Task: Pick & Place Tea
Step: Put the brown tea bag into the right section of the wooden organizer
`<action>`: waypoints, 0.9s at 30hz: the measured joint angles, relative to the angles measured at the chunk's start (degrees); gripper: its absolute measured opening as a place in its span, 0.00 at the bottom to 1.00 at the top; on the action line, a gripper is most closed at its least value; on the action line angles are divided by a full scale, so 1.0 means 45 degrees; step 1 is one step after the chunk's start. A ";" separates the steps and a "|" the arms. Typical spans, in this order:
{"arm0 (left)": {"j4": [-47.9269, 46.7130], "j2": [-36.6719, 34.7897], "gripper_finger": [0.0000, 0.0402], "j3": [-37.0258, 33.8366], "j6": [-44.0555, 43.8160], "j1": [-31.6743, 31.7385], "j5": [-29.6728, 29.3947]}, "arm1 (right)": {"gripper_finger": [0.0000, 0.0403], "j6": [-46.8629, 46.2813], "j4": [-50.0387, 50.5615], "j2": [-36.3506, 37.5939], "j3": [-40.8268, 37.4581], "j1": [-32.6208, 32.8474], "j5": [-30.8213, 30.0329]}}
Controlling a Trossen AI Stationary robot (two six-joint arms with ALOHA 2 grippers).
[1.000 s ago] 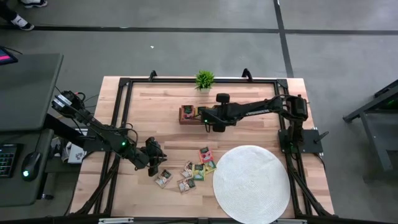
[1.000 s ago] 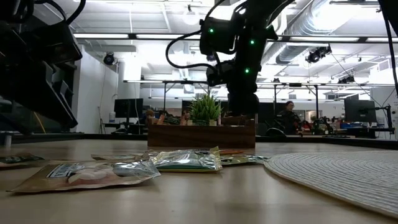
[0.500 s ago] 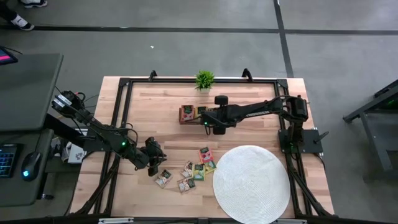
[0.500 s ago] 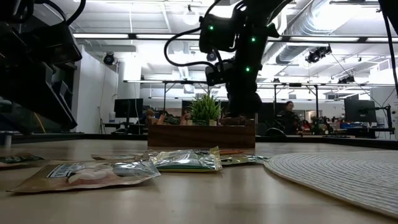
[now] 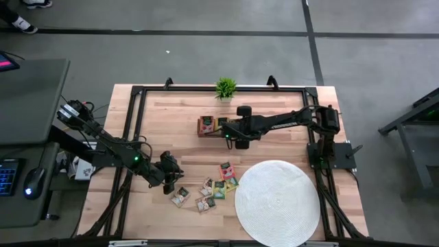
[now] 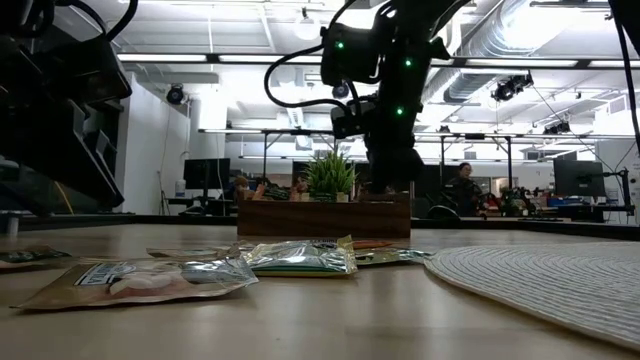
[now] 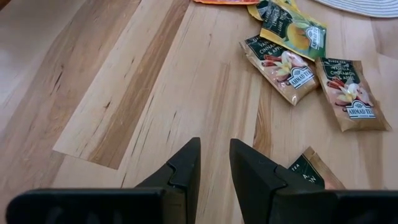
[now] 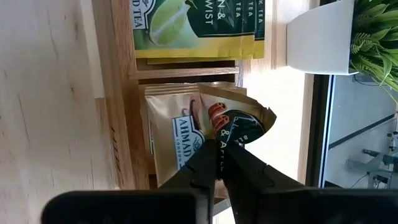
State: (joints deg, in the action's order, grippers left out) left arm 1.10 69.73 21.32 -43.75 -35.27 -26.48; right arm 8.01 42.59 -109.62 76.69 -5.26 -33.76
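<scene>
Right end effector (image 8: 217, 163) pinching tea packet (image 8: 239, 121) over wooden box (image 8: 121, 93) edge.

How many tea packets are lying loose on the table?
6 packets: one by the left gripper, two tan, two yellow-green, one pink beside the mat; more may hide.

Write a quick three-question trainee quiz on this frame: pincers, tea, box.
1. True or false: the right pincer grips a tea packet above the wooden box.
2. Which one hangs near the loose packets? A: left pincer. B: right pincer.
3. Fill in: the loose packets lie beside a round white ___.

Key: 1 true; 2 A; 3 mat.
</scene>
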 joint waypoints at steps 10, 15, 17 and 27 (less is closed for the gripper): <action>0.0000 0.0000 0.21 0.0000 0.0000 0.0000 0.0018 | 0.16 -0.0023 0.0000 0.0000 0.0000 0.0000 -0.0472; 0.0005 0.0000 0.21 0.0000 -0.0005 0.0000 0.0066 | 0.18 -0.0015 0.0000 0.0000 0.0000 0.0000 -0.0863; 0.0005 0.0000 0.21 0.0000 -0.0005 0.0000 0.0104 | 0.18 -0.0019 0.0000 0.0000 0.0000 0.0000 -0.0865; 0.0010 0.0000 0.21 0.0000 -0.0010 0.0000 0.0112 | 0.18 -0.0529 -0.0005 0.0000 0.0000 0.0010 0.0272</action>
State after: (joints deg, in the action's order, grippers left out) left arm 1.15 69.73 21.32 -43.79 -35.27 -25.98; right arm 5.63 42.57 -109.62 76.69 -5.21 -32.54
